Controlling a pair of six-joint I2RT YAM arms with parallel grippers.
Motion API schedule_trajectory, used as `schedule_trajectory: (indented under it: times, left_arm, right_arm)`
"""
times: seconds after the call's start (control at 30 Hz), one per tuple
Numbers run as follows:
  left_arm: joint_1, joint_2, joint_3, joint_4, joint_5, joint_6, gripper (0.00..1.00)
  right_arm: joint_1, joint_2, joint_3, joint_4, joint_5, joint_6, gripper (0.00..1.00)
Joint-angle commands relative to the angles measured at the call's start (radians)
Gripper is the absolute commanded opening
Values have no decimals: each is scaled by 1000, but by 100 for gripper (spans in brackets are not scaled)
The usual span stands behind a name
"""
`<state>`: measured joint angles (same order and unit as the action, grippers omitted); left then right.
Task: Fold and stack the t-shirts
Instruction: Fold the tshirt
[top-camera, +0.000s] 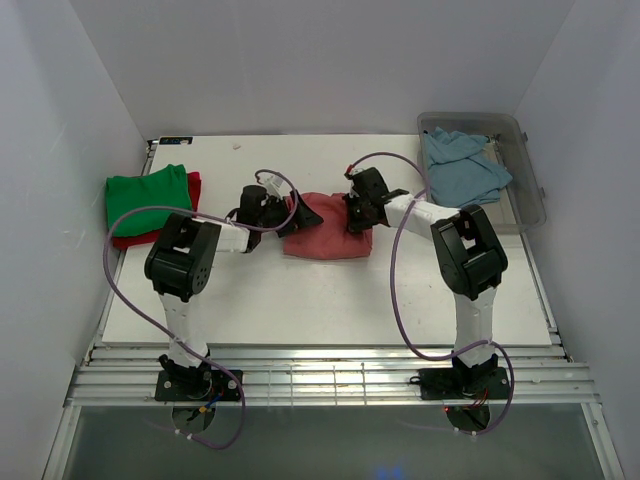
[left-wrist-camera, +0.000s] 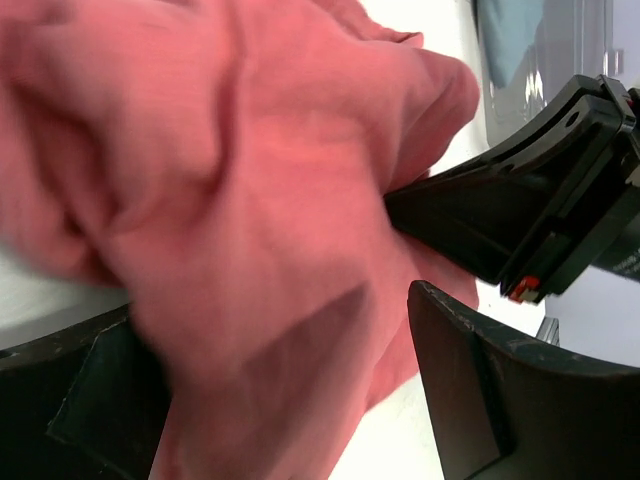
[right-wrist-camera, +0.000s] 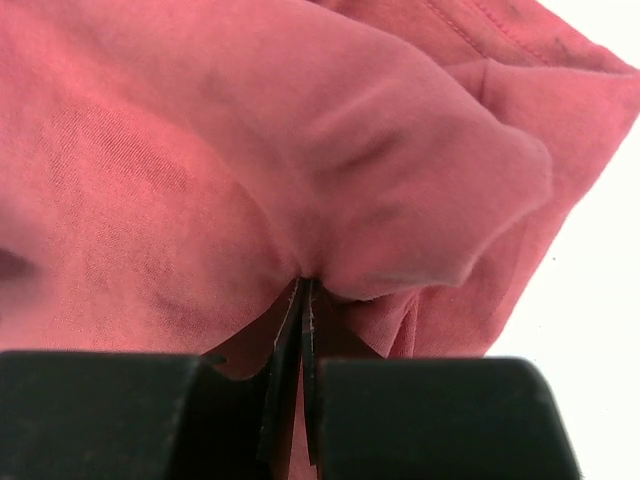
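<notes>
The salmon-pink t-shirt (top-camera: 328, 240) lies partly folded at the table's middle. My right gripper (top-camera: 357, 216) is at its right top edge and is shut on a pinched fold of it (right-wrist-camera: 303, 300). My left gripper (top-camera: 301, 215) is at the shirt's left top edge. In the left wrist view its jaws stand wide apart with pink cloth (left-wrist-camera: 250, 200) bulging between them (left-wrist-camera: 290, 400). The right gripper's black body also shows there (left-wrist-camera: 520, 220). The green t-shirt (top-camera: 147, 190) lies folded on the red t-shirt (top-camera: 190, 186) at far left. The light blue t-shirt (top-camera: 462, 166) lies crumpled in the bin.
The clear plastic bin (top-camera: 530, 195) stands at the table's back right corner. The white table top (top-camera: 330, 300) ends at a slatted rail in front of the arm bases. White walls close in the left, back and right sides.
</notes>
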<state>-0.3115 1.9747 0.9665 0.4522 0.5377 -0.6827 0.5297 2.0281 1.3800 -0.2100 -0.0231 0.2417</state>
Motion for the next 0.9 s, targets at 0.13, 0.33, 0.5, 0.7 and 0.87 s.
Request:
schedule_trajectory:
  times: [0.13,0.33,0.5,0.7,0.87]
  left_arm:
    - [-74,134,50,-116,-84,-23,98]
    - [-90,150,48,-118,-107,-21,86]
    - [-93,176,69,-139,-119,-32,1]
    - [-97,118,106,-262,-227,55,0]
    - [-81,-58,185,-505,-410,234,0]
  right_arm:
    - [65,-11,-47,-49,-11,19,8]
    - [90,-8,-65,-32,-14,33,8]
    - [107,-31,-84,-25,-5,44,8]
    - [116,-107,-131,-25,25,60,22]
    - [118,-255,-145,-97,126,62,39]
